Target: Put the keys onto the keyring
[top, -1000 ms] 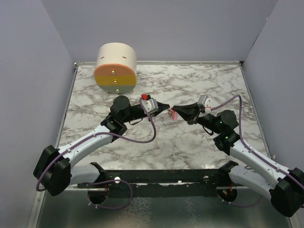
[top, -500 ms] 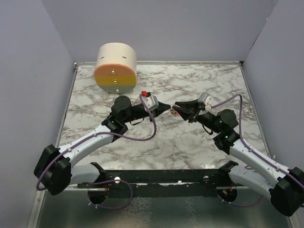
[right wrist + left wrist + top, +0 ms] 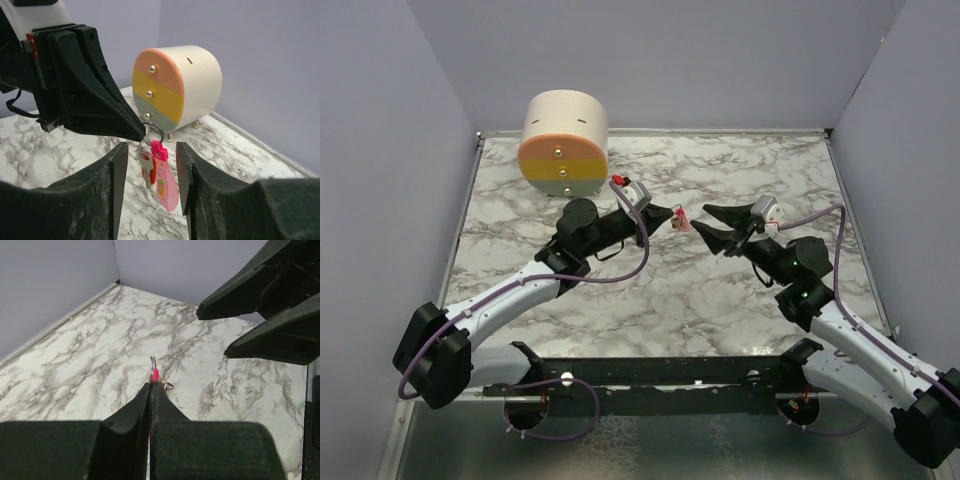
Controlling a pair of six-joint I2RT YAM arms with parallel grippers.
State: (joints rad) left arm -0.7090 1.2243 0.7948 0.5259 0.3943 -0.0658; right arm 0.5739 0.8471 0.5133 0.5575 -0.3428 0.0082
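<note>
Marble-patterned table [image 3: 720,300], plain grey-violet walls [image 3: 720,60] on three sides. Cream drum-shaped box [image 3: 565,140] stood at the far left of the table; its front face was banded orange, yellow and pale green, with a small metal knob on each band.

Left gripper [image 3: 672,218]: jaws pressed together, clamped on the keyring [image 3: 152,132] at its upper edge. Held above the table near mid-table, not touching the surface. From the left wrist view the thin wire loop stood just past the closed tips, with a sliver of red-pink showing.

Right gripper [image 3: 700,220]: jaws apart, nothing between them in contact. It pointed at the left gripper, tip to tip and very near. In the right wrist view its two fingers [image 3: 117,170] flanked the hanging parts, with a gap on each side.

Key [image 3: 146,167]: small, red, hung from the keyring below the left gripper's tip. Pink strip [image 3: 164,180] hung just beside it on the right, longer, reaching lower. Both dangled free in the air. From overhead they showed only as a small pink-red spot between the two grippers.
</note>
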